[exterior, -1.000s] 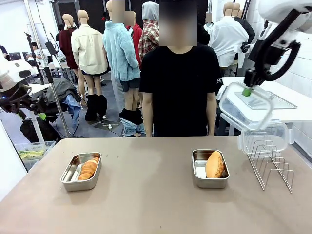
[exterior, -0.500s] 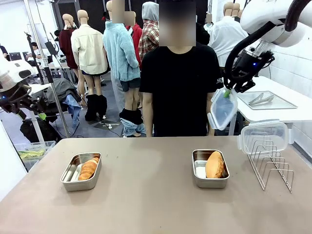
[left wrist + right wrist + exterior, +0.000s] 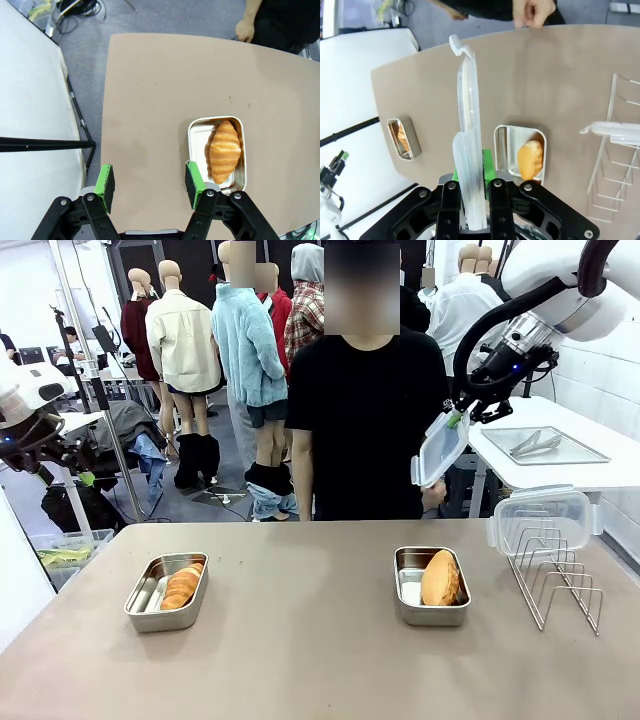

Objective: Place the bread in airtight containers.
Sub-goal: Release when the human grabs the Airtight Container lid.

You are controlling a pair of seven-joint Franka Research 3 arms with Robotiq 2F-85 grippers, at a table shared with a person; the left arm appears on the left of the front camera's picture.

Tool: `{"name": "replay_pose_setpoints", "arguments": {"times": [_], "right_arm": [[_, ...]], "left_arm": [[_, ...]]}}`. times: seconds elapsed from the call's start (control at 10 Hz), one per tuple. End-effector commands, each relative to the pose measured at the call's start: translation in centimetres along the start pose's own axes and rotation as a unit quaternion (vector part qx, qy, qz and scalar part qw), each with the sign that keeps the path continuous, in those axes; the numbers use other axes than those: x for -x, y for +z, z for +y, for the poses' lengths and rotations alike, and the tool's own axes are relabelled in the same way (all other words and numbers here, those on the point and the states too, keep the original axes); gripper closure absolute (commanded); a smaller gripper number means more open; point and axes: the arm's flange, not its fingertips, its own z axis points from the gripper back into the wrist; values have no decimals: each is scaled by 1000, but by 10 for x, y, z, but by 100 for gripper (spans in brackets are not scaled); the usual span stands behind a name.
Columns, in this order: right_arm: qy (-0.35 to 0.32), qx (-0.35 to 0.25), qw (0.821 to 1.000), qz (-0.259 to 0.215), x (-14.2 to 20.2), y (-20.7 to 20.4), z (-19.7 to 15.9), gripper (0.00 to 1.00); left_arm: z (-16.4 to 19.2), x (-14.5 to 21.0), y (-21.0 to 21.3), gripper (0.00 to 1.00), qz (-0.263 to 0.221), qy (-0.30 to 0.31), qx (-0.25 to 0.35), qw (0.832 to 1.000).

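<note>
The right gripper [image 3: 458, 418], clamped on a clear lid [image 3: 437, 450], has swung away from the wire rack [image 3: 556, 592] and now hangs high, the bun [image 3: 440, 578] in its steel pan [image 3: 432, 618] well below it; capping that pan looks next. The lid hangs tilted, long axis running straight out from the fingers, tableward. The left gripper [image 3: 150, 182] hovers, jaws apart, off to the left of the croissant [image 3: 224, 150] in a second pan [image 3: 199, 131].
</note>
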Motion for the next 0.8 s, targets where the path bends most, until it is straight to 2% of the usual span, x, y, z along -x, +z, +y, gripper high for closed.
{"name": "replay_pose_setpoints", "arguments": {"times": [0.0, 0.1, 0.7], "right_arm": [[-19, -4, 1000, -15, -3, -7, 4, 100], [0, 0, 1000, 0, 0, 0, 0, 100], [0, 0, 1000, 0, 0, 0, 0, 100]], "left_arm": [[0, 0, 1, 26, -1, 9, -3, 1000], [0, 0, 1, 26, -1, 9, -3, 1000], [0, 0, 1, 26, -1, 9, -3, 1000]]}}
